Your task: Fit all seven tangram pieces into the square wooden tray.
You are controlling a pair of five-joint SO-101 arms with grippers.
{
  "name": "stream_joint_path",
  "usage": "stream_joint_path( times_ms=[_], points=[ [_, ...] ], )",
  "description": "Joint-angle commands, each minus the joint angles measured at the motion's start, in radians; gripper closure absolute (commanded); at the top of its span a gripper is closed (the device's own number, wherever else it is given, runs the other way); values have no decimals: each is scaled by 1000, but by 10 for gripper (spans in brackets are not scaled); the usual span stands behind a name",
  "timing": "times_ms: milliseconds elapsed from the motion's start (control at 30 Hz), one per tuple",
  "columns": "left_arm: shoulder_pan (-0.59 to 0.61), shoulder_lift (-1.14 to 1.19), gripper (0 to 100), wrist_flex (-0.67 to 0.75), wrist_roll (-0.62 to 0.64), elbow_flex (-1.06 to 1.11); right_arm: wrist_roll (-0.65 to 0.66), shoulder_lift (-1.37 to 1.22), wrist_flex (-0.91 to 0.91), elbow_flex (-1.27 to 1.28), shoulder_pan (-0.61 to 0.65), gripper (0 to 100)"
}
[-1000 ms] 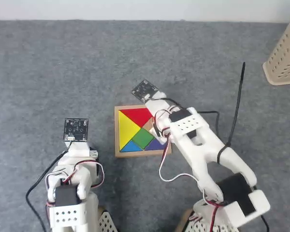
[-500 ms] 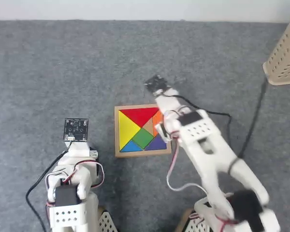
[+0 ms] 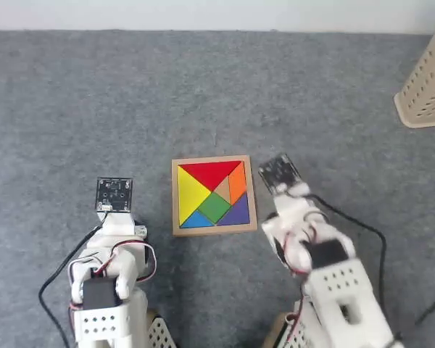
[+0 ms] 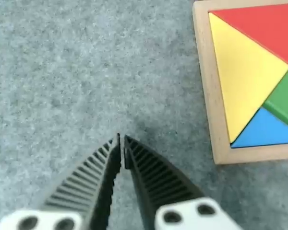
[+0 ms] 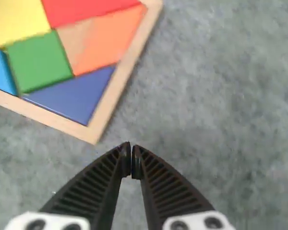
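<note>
The square wooden tray [image 3: 175,197] lies on the grey carpet mid-table. Inside sit a red triangle [image 3: 212,172], yellow triangle [image 3: 190,194], green square [image 3: 214,206], blue triangle [image 3: 196,220], purple piece [image 3: 237,212], orange piece [image 3: 237,182] and a small tan triangle [image 3: 222,191], flush together. My left gripper [image 4: 121,139] is shut and empty over carpet, just off the tray's rim [image 4: 204,86]. On the other side, my right gripper [image 5: 130,149] is shut and empty over carpet near a tray corner [image 5: 93,138]. The right arm [image 3: 304,239] stands right of the tray, the left arm [image 3: 114,217] to its left.
A beige perforated basket [image 3: 426,76] stands at the far right edge. A black cable [image 3: 362,226] trails beside the right arm. Grey carpet [image 3: 130,94] stretches beyond the tray toward the far wall.
The right arm has pulled back from over the tray toward the near right, uncovering the orange and purple pieces. The left arm has stayed put.
</note>
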State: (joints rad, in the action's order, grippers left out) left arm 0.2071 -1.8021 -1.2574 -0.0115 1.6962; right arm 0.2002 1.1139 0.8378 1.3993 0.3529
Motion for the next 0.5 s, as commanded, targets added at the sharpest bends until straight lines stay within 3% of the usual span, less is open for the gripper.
stream_joint_path(
  times_ms=[0,267,467],
  points=[
    [5,-15,988,-5,8,-12,-8,202,10,78,-87,992],
    [5,-15,988,-5,8,-12,-8,538,22,296,-225,992],
    [5,-15,988,-5,8,-12,-8,702,257,285,-263,992]
  ],
)
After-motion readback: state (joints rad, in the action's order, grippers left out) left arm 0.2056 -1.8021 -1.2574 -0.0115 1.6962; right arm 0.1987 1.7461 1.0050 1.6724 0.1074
